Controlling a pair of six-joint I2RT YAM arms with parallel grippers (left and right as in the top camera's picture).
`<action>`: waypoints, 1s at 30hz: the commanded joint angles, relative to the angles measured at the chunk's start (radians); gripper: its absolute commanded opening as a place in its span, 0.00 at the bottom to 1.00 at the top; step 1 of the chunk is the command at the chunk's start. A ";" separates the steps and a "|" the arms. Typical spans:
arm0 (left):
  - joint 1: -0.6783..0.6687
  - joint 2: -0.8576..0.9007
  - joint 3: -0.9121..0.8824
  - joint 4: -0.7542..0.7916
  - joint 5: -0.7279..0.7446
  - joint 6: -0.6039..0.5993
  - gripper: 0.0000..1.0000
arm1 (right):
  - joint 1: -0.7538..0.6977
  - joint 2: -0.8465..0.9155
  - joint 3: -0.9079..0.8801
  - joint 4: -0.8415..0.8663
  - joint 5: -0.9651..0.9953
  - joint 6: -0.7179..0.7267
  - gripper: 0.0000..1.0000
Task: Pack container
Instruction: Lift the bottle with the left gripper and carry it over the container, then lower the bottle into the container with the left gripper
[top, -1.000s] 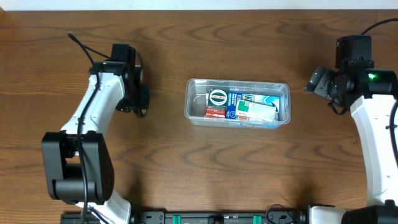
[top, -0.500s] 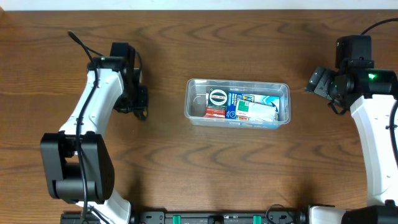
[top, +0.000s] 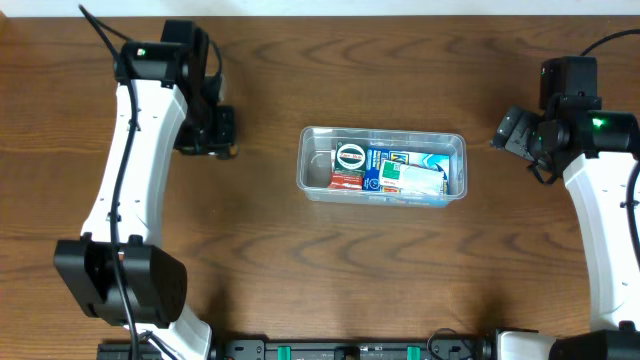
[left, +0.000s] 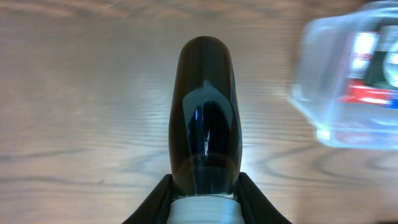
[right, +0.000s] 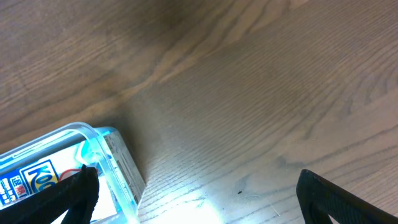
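The clear container (top: 305, 180) sits mid-table, holding a round white-lidded item (top: 350, 156), a red packet (top: 346, 181) and blue and green printed packets (top: 410, 173). My left gripper (top: 218, 131) is to its left, shut on a dark glossy bottle with a white cap (left: 204, 121) and holding it above the wood. The container also shows blurred at the right of the left wrist view (left: 333, 93). My right gripper (top: 512, 130) is open and empty, just right of the container. In the right wrist view (right: 199, 199) its fingers straddle bare wood beside the container's corner (right: 102, 146).
The brown wooden table (top: 320, 270) runs to a pale far edge (top: 320, 8). The arm bases stand at the front edge.
My left arm has risen higher above the table, carrying the dark bottle with it. The right arm and the container have not moved.
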 joint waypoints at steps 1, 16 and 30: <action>-0.035 -0.029 0.063 -0.011 0.123 -0.004 0.26 | -0.007 -0.008 0.012 -0.001 0.006 0.000 0.99; -0.310 -0.087 0.082 0.066 0.147 -0.066 0.26 | -0.007 -0.008 0.012 -0.001 0.006 0.000 0.99; -0.454 -0.066 0.031 0.139 -0.137 -0.301 0.26 | -0.007 -0.008 0.012 -0.001 0.006 0.000 0.99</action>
